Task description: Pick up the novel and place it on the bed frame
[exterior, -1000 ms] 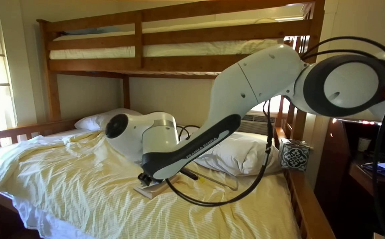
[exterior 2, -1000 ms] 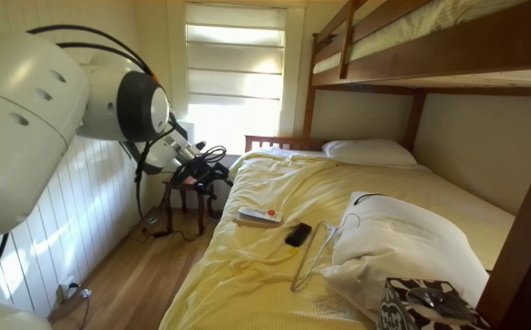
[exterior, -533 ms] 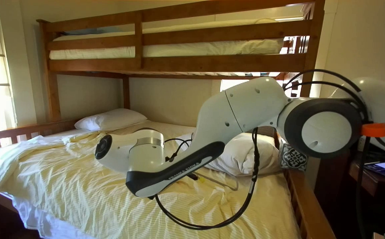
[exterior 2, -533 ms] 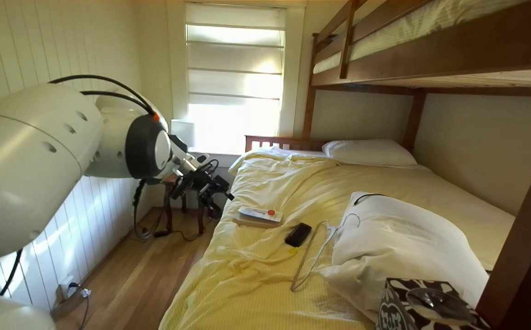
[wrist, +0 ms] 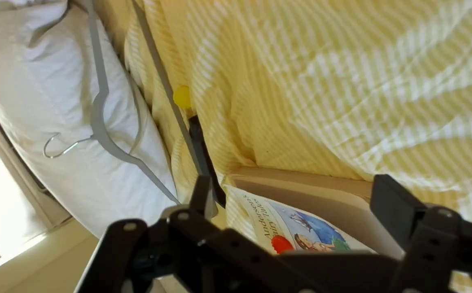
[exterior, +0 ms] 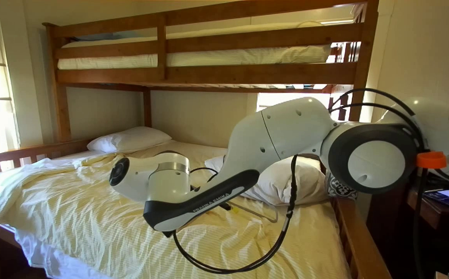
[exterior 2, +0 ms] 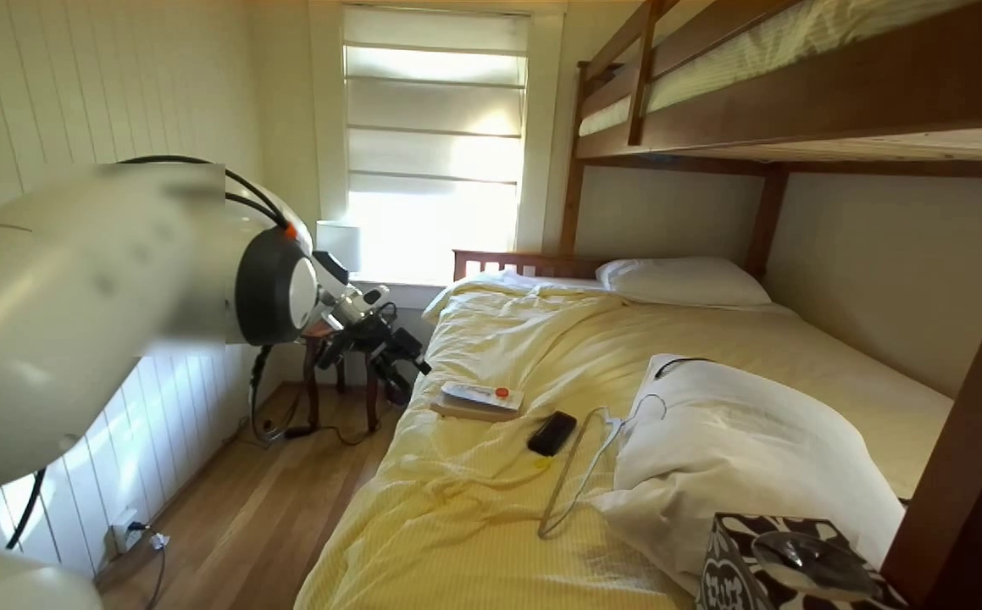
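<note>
The novel (exterior 2: pixel 478 400), a paperback with a pale picture cover, lies on the yellow bedding near the bed's edge in an exterior view. Seen from the wrist, the cover of the novel (wrist: pixel 297 224) and its tan page edges appear in the space between my fingertips. My gripper (wrist: pixel 295 195) stands wide open and grips nothing. In an exterior view the gripper (exterior 2: pixel 413 379) hovers just beside and above the novel, apart from it. The brown wooden bed frame (exterior: pixel 209 73) spans both exterior views, its upper rail (exterior 2: pixel 838 97) high over the mattress. My arm mostly hides the novel elsewhere.
A red cap (exterior 2: pixel 502 392) rests on the novel. Close by lie a dark slim object (exterior 2: pixel 552 434), a grey hanger (exterior 2: pixel 575 483) and a white pillow (exterior 2: pixel 745 457). A patterned box (exterior 2: pixel 732 568) stands nearby. A small table (exterior 2: pixel 372 390) is behind the gripper.
The arm has come down, and most of that drop was in the first half second. In an exterior view it has also shifted left and now covers the novel. The gripper stays open.
</note>
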Tool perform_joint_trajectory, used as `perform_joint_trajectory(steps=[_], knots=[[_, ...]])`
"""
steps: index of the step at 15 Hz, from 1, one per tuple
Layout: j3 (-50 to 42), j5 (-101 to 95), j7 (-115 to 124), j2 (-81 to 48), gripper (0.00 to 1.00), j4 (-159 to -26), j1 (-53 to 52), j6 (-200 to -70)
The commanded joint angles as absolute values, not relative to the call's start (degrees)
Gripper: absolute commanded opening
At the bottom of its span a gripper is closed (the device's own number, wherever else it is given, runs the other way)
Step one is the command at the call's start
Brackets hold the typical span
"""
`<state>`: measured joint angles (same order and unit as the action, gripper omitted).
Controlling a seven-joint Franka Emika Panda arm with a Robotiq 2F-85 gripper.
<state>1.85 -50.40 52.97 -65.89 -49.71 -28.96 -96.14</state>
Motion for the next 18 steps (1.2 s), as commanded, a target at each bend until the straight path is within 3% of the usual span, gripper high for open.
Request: perform_joint_trajectory(steps=[1, 4, 11, 18], knots=[[2.3, -47.7, 61.4, -71.2, 1.0, -42.3, -28.6, -97.0], [0.7, -50.0, 68.3, -74.3, 1.0, -38.3, -28.7, -100.3], [-3.7, -58.0, 56.6, -75.7, 1.0, -37.2, -28.9, -112.2], [-4.1, -58.1, 58.7, -75.0, 1.0, -39.1, -29.0, -113.2]])
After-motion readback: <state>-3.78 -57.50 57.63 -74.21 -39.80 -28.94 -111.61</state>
